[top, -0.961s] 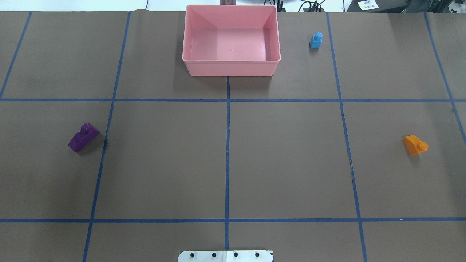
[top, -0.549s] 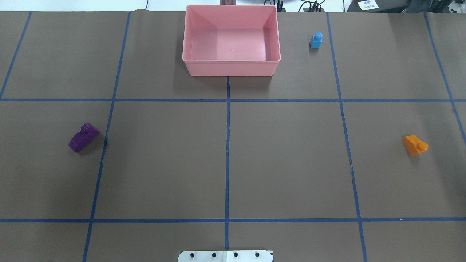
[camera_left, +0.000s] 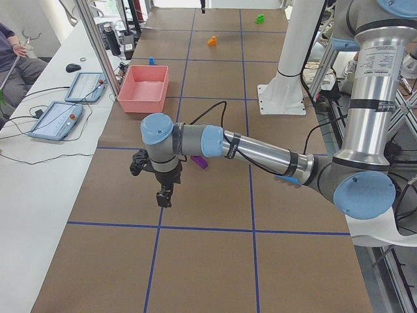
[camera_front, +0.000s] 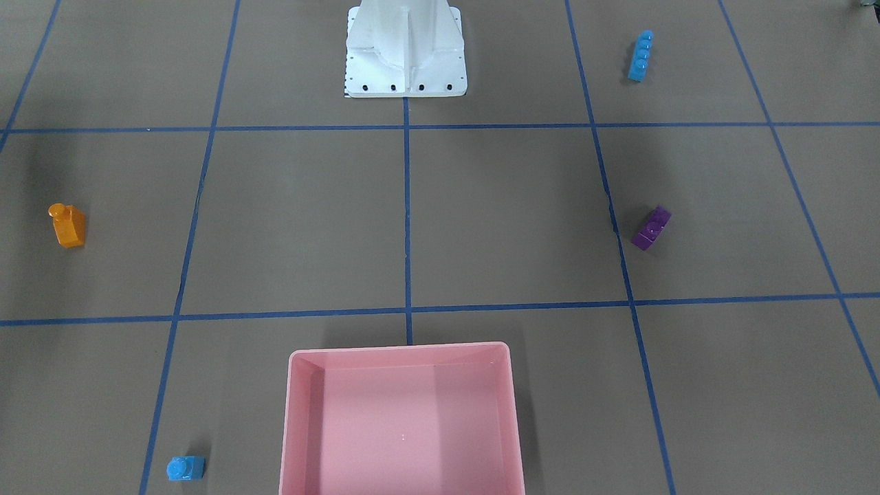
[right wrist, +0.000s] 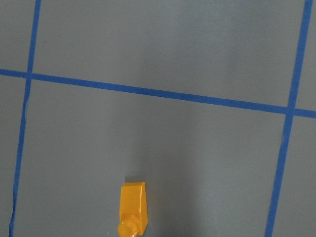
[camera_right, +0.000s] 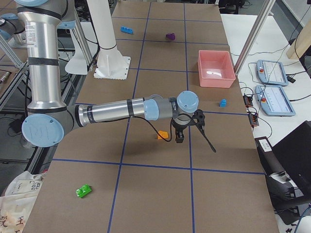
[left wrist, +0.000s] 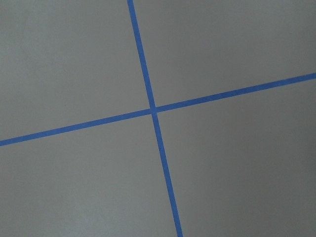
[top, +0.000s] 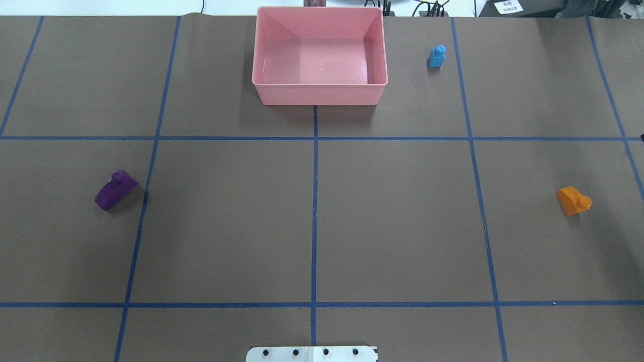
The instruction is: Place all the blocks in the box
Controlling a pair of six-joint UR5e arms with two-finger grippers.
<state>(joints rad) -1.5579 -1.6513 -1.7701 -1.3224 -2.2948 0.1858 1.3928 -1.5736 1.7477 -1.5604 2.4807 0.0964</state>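
Five blocks, none in the box yet. Orange block [top: 573, 200] sits out on the robot's right side of the worktop [top: 402, 226], well apart from the rest. Small light-blue block [top: 436, 55] is near the box's right end. Purple block [top: 115, 189] lies on the left side, just beside a tape line. Long blue block [camera_front: 640, 55] is back by the robot on the left. Green block [camera_right: 84, 191] is far out at the right end. Pink box [top: 320, 95] stands at the far edge, centre, w/ nothing inside.

Right pincer [camera_right: 180, 137] hangs above the worktop close to the orange block. Its wrist cam catches that block at the bottom edge of the pic, stud end nearest. Left pincer [camera_left: 163, 195] hangs near the purple block, but its wrist cam shows only a tape cross. Wide or narrow? Can't tell for either, since only the side cams show them.

Step in hand, prob.: approach for the first picks, orange on the right, purple on the left. Next move needs the right pincer centred over the orange block, jaws across its flat sides and not the slope, then lowered. White base plate [top: 312, 353] stays out of it.
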